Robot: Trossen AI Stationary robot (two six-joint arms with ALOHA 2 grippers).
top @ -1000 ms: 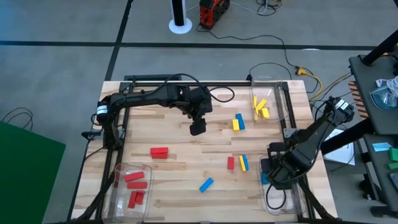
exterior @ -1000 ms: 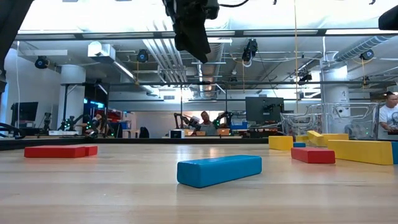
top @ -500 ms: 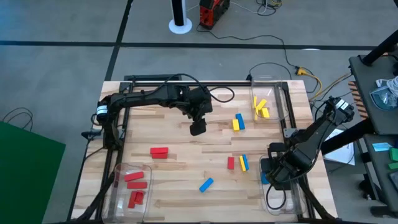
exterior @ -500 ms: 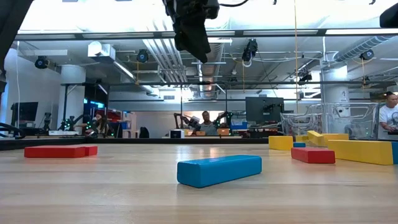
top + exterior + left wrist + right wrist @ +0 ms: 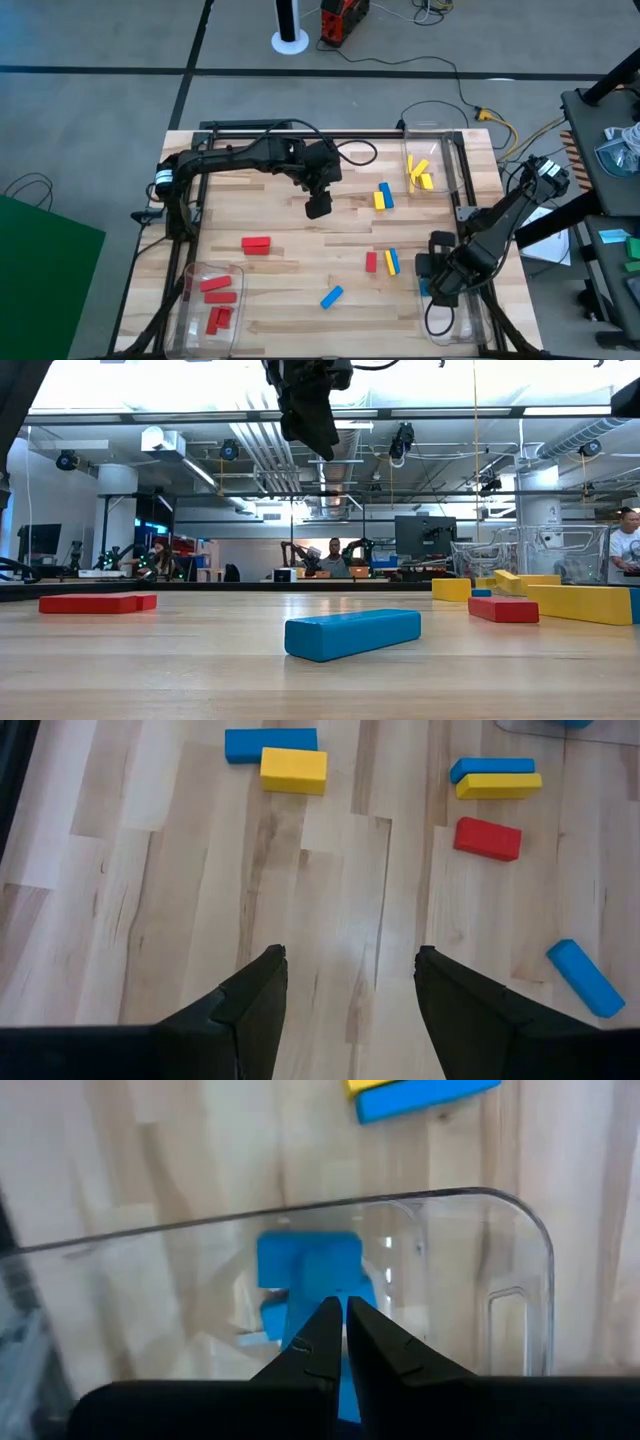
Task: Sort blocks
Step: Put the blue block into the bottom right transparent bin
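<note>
My left gripper (image 5: pixel 318 205) hangs open above bare wood near the table's middle, with nothing between its fingers (image 5: pixel 350 960). Loose blocks lie flat on the table: two red ones side by side, a blue one (image 5: pixel 331 296), a red one (image 5: pixel 371 262) beside a yellow-and-blue pair (image 5: pixel 391 262), and another yellow-and-blue pair (image 5: pixel 383 196). My right gripper (image 5: pixel 343 1318) is shut over the near-right clear bin (image 5: pixel 520 1250), above blue blocks (image 5: pixel 305 1265) lying in it. I see nothing between its fingertips.
A clear bin (image 5: pixel 210 300) at the near left holds red blocks. A clear bin (image 5: pixel 425 165) at the far right holds yellow blocks. Free wood lies between the two red blocks and the middle group. Cables and a stand lie on the floor beyond the far edge.
My right gripper has edged slightly toward the table's near-left over the blue bin. The left arm and the loose blocks have kept still.
</note>
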